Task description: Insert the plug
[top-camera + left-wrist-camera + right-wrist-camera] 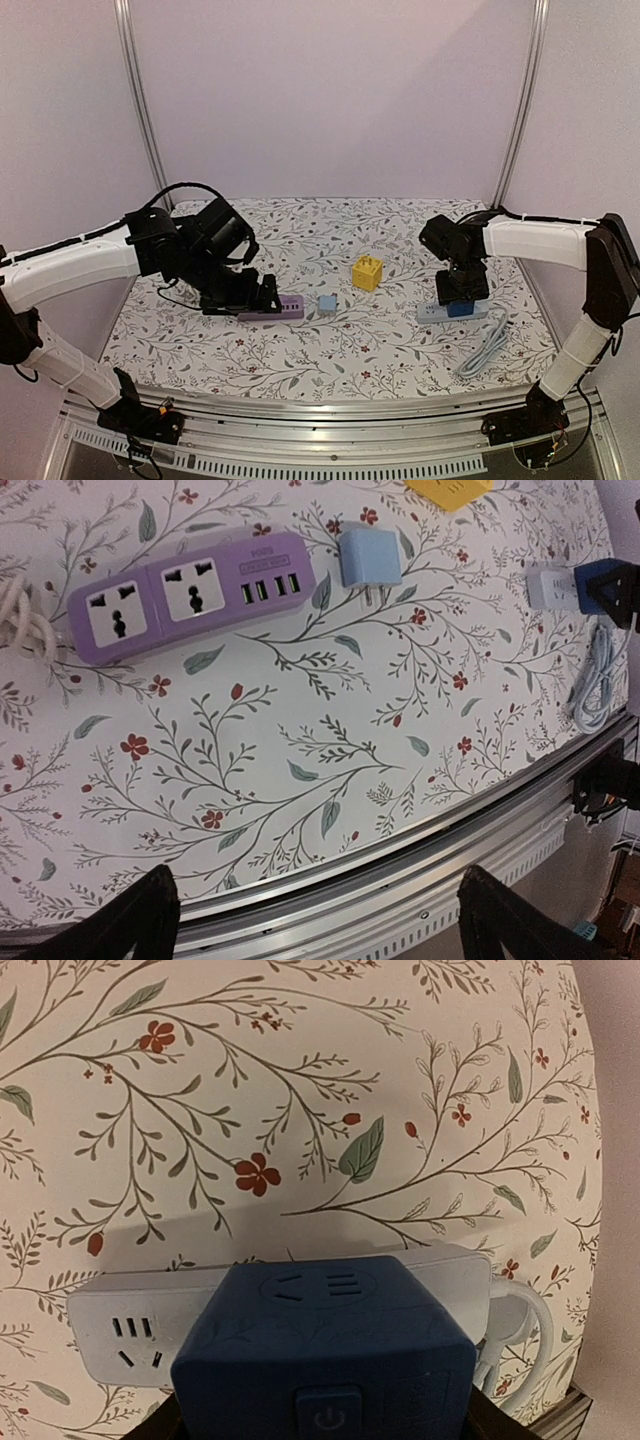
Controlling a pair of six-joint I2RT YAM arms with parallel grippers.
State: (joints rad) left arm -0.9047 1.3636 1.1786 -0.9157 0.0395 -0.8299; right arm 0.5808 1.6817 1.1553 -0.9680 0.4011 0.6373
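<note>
A dark blue cube plug (330,1350) rests against the top of the white power strip (130,1330). My right gripper (325,1422) is opening at the cube's sides; I cannot tell how deep its pins sit. In the top view this pair shows as the right gripper (462,290) over the white power strip (435,313) at the right. My left gripper (262,295) hovers open by the purple power strip (280,308). Its fingers (140,920) stand wide apart with nothing between them. The purple power strip (190,595) lies flat, sockets up.
A light blue adapter (368,558) lies just right of the purple strip, a yellow cube plug (367,272) farther back. The white strip's coiled cable (485,350) lies front right. The table's metal front rail (400,880) runs along the near edge.
</note>
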